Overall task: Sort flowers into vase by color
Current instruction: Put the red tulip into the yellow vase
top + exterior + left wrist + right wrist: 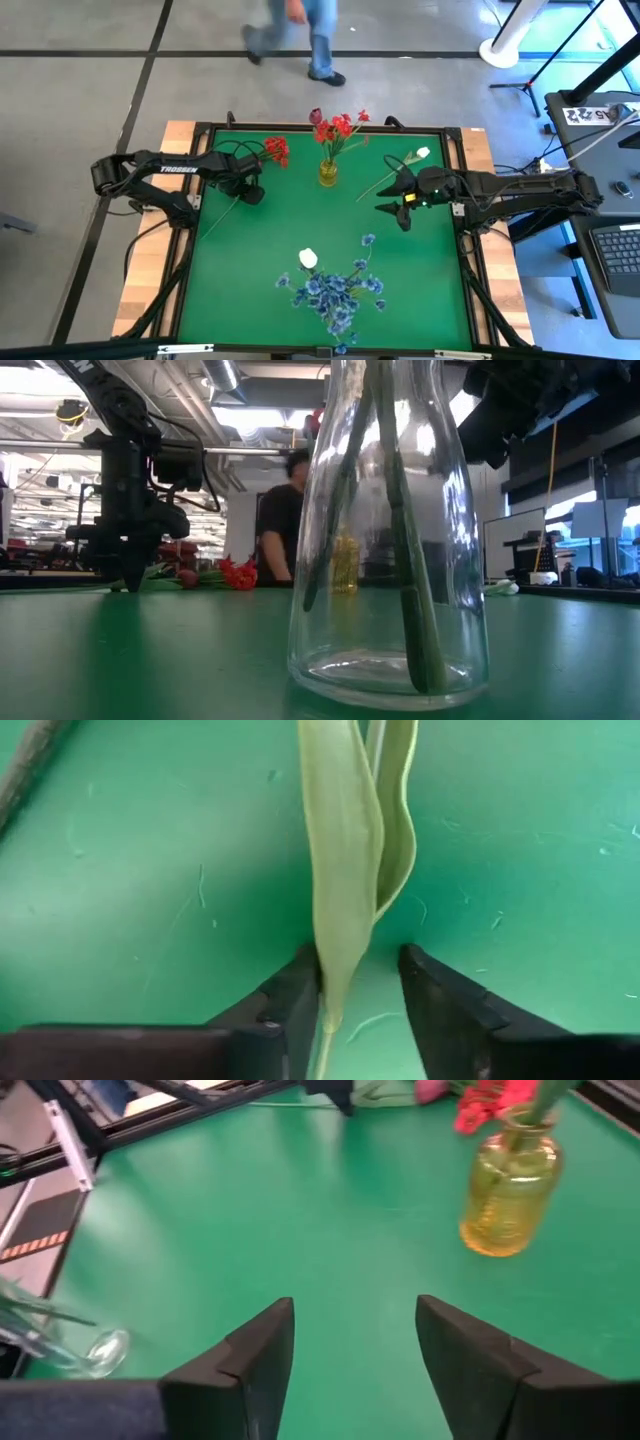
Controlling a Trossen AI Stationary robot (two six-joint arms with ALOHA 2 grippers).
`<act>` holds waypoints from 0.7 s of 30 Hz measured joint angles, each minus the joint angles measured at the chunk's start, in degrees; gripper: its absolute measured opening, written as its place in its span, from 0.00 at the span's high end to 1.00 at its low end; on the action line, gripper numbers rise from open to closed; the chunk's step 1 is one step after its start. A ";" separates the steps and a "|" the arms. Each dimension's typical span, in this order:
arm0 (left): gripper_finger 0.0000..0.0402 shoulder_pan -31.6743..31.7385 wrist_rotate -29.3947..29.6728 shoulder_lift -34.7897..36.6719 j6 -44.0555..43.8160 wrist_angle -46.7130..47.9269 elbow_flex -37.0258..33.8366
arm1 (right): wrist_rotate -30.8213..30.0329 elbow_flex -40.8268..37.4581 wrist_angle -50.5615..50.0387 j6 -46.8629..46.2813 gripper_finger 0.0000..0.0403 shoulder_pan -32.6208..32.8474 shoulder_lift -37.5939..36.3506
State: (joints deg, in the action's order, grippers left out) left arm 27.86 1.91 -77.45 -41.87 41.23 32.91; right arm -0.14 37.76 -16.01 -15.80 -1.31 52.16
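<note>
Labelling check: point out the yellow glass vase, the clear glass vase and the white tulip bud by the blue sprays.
yellow glass vase (508, 1195), right wrist view, body.
clear glass vase (385, 660), low view, lower wall.
white tulip bud (308, 259), high view, bloom.

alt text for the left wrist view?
Close-up of the left gripper with its two dark fingers open around the pale green leaves and stem of a flower lying on the green table; one finger touches the leaf, the other stands clear.
</note>
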 joint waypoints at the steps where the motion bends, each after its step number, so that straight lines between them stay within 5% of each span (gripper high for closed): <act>1: 0.70 0.00 -0.13 0.00 -0.02 -0.02 0.00 | -0.53 0.00 -0.31 0.11 0.49 0.01 -0.33; 9: 0.97 -0.72 -2.82 0.94 -1.50 2.15 2.56 | -5.50 0.00 -2.68 0.40 0.51 0.17 -0.43; 21: 0.99 -10.89 3.41 9.01 4.98 -3.74 18.80 | -7.74 -0.51 -1.28 -0.16 0.51 0.17 -0.44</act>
State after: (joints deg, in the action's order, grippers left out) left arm 16.97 5.32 -68.44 -36.89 37.49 51.71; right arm -7.88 37.25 -17.29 -15.96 -1.15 51.72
